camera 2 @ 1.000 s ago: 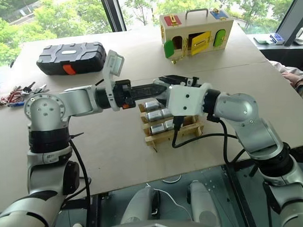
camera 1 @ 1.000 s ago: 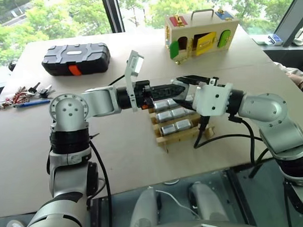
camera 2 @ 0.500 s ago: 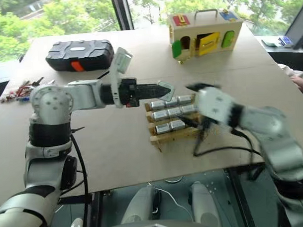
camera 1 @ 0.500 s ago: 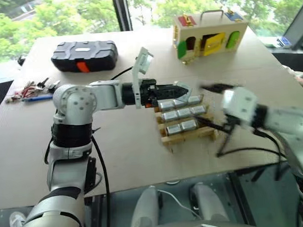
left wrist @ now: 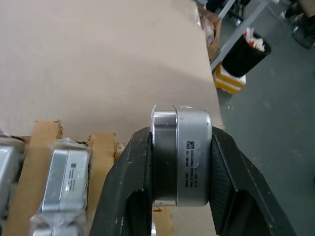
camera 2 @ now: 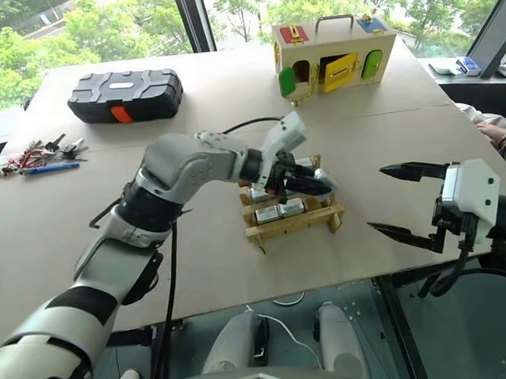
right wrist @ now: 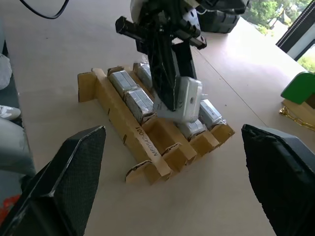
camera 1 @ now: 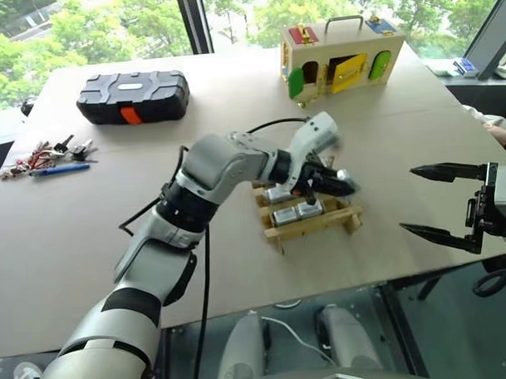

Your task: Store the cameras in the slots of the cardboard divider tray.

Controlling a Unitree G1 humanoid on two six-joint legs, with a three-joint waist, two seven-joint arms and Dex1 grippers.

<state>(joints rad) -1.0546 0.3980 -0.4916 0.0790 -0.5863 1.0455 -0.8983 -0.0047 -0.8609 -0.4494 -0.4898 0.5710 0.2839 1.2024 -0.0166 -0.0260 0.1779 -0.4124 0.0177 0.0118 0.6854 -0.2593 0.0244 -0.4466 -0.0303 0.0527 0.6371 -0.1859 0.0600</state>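
The cardboard divider tray [camera 1: 317,228] lies near the table's front edge, with several silver cameras [camera 1: 296,211] in its slots. My left gripper [camera 1: 340,180] reaches across from the left and is shut on one more camera [left wrist: 182,155], which it holds just above the tray's right side [right wrist: 186,101]. The black fingers [left wrist: 133,172] clamp the camera's two broad faces. My right gripper [camera 1: 407,199] hangs off to the right of the tray, above the table. It is wide open, with nothing between its fingers [right wrist: 74,167].
A wooden box with coloured doors [camera 1: 344,53] stands at the back right. A black case [camera 1: 132,96] lies at the back left, and keys with a blue pen [camera 1: 48,157] at the far left. A person's hand [camera 1: 500,135] shows at the right edge.
The two grippers met above the tray. Now the right one has pulled away to the right and opened. The left has shut on a camera and swung right and down over the tray.
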